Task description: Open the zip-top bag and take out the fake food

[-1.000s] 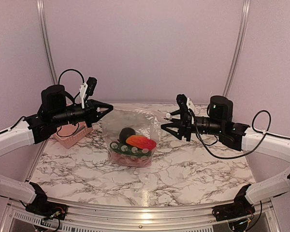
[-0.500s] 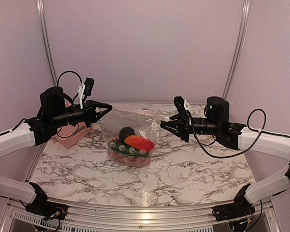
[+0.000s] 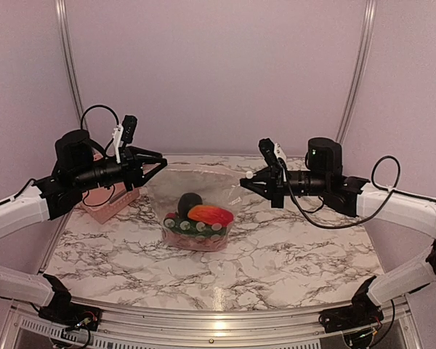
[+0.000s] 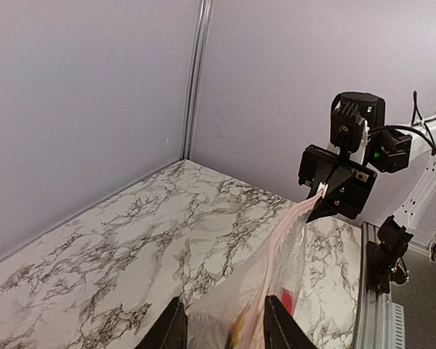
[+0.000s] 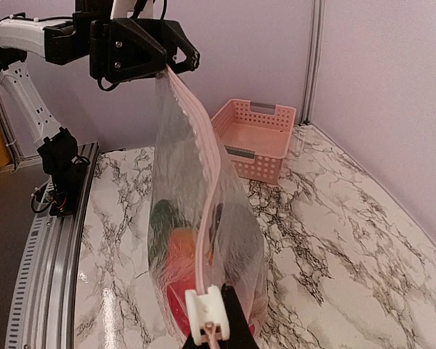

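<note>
Holding the bag (image 3: 203, 185) up between them, the two arms are at the opening step. The left gripper (image 3: 162, 160) is partly open around one top corner of the bag. The right gripper (image 3: 245, 177) is pinched on the other top corner, and looks closed tight on the plastic. The zip strip (image 5: 192, 153) runs in a slack, curved line from one gripper to the other. A small white slider (image 5: 203, 314) sits on the strip right at the right gripper's fingers. I cannot tell if the fingers hold the slider itself or only the bag next to it. The strip looks shut all the way along, so I think the bag is not open yet. The food (image 3: 203, 217) is all inside, heaped at the bottom of the bag, with red, orange and dark green bits showing through. The bottom of the bag sags down to the table (image 3: 291, 247), about in the middle between the arms. A pink basket (image 3: 105, 207) sits at the back left, near the left arm, and is not touching the bag. Next, I think the slider has to slide along the strip toward the left gripper. The left gripper should close on its corner and hold it hard while that happens. If it lets go, the floppy bag will drop and fold over. No food can come out until the top is open.
</note>
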Available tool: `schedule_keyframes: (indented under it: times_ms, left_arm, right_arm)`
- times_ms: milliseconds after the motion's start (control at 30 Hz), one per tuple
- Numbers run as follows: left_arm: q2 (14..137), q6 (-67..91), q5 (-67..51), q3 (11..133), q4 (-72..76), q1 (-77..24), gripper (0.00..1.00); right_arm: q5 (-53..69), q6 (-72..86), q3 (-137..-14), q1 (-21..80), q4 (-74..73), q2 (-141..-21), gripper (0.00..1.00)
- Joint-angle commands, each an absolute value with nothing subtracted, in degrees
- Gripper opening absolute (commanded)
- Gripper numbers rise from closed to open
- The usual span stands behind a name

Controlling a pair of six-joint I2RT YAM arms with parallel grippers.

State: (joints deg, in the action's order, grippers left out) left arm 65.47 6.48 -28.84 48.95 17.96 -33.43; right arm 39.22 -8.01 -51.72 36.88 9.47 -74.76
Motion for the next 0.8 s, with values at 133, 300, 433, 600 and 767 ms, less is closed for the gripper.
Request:
schedule_keyframes:
  times_ms: [133,300,433,600,767]
  left_arm:
    - [61.4,-10.7,-24.1,59.2,5.7,-40.2,0.58]
    - [69.6,-17.7,-24.5,68.9,-1.9,-45.8,0.58]
    - [75.8,-20.6,-25.0,73.6,-3.6,-49.1,0.52]
    - [81.3,-22.5,-25.4,77.3,-4.0,-52.2,0.47]
    - [85.4,-24.0,-25.0,80.3,-5.5,-53.3,0.44]
  right_arm:
    - [40.5,-13.2,-60.1,39.7,0.9,-75.9,0.0]
    - [40.2,-12.7,-61.8,40.9,0.3,-76.5,0.0]
    - [40.5,-12.5,-63.6,41.5,-2.9,-77.3,0.0]
    - [40.9,-11.6,-63.2,41.7,-2.3,-76.5,0.0]
    - [40.8,-11.8,-63.0,41.7,-2.9,-76.2,0.0]
